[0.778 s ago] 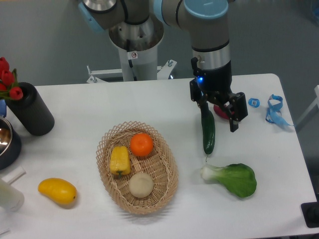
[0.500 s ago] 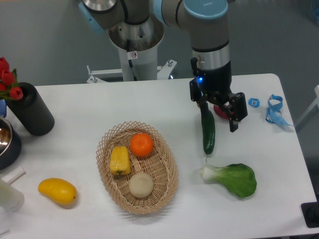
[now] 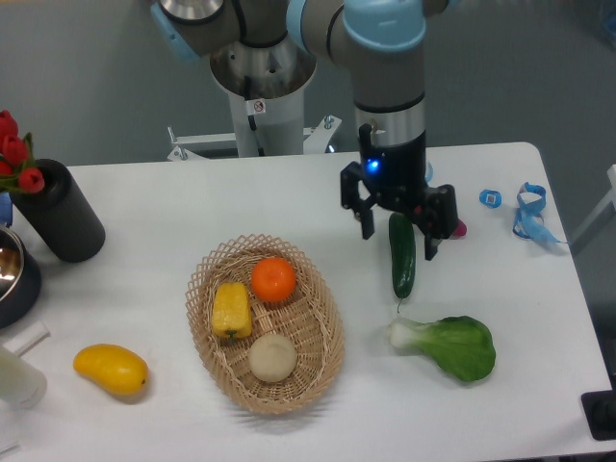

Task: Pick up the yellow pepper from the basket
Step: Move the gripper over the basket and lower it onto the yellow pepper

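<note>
The yellow pepper (image 3: 231, 310) lies in the left part of the oval wicker basket (image 3: 327, 354), green stem end toward the front. An orange (image 3: 273, 279) sits behind it and a pale beige ball (image 3: 272, 356) in front. My gripper (image 3: 397, 233) hangs open to the right of the basket, above the far end of a dark green cucumber (image 3: 402, 258), with nothing held between its fingers.
A bok choy (image 3: 448, 346) lies front right. A yellow-orange mango (image 3: 111, 370) rests front left. At the left stand a black vase (image 3: 60, 213) with red tulips and a metal bowl (image 3: 10, 269). A blue clip (image 3: 491, 198) and blue strap (image 3: 529, 212) lie far right.
My gripper has shifted left, toward the basket, and turned about its axis. The fruits and vegetables have not moved.
</note>
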